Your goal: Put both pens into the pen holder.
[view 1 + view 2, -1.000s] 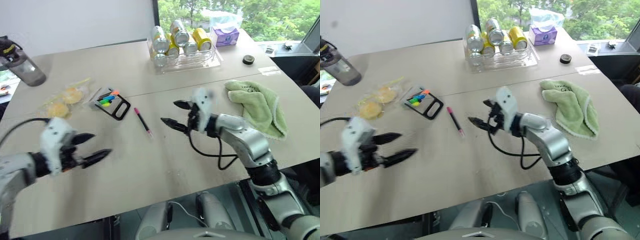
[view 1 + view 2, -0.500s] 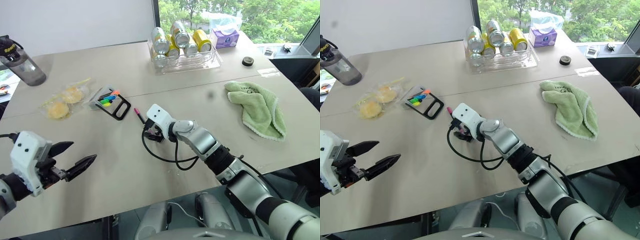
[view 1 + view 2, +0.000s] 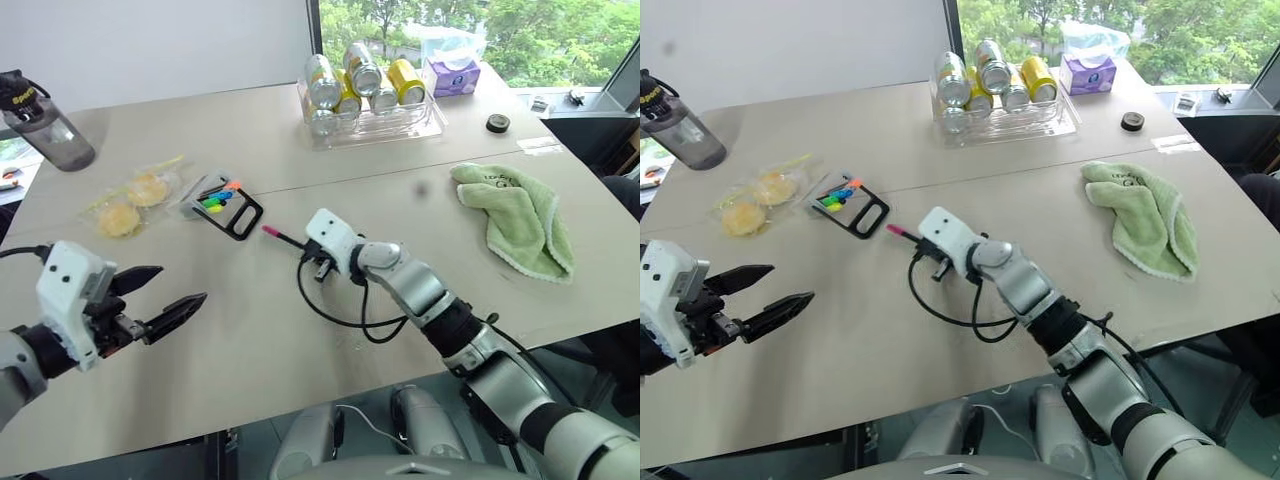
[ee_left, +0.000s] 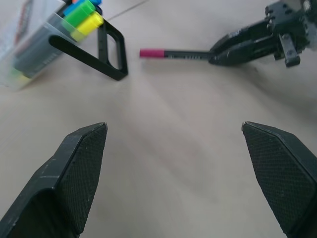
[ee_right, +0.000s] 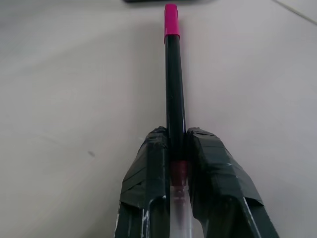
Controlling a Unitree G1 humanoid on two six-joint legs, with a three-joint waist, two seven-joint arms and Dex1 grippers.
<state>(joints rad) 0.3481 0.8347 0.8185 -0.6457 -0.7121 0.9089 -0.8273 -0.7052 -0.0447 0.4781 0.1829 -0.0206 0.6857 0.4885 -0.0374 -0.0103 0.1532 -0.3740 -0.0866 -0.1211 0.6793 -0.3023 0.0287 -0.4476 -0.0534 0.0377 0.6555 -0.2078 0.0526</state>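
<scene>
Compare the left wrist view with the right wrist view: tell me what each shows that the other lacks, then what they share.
Left wrist view alone: the left hand with fingers wide apart, the pen holder with green, yellow and blue markers inside.

Right wrist view alone: a close look at the right hand with fingers shut on the barrel, a clear section of the pen between them.

Both: the pink pen, the beige table.

We see the magenta-pink pen (image 5: 174,89), dark-barrelled, clamped near its clear end between the fingers of the right gripper (image 5: 178,148), its pink end pointing toward the black pen holder (image 3: 222,205) on the table, where a blue pen (image 4: 79,6) lies among green and yellow markers.
</scene>
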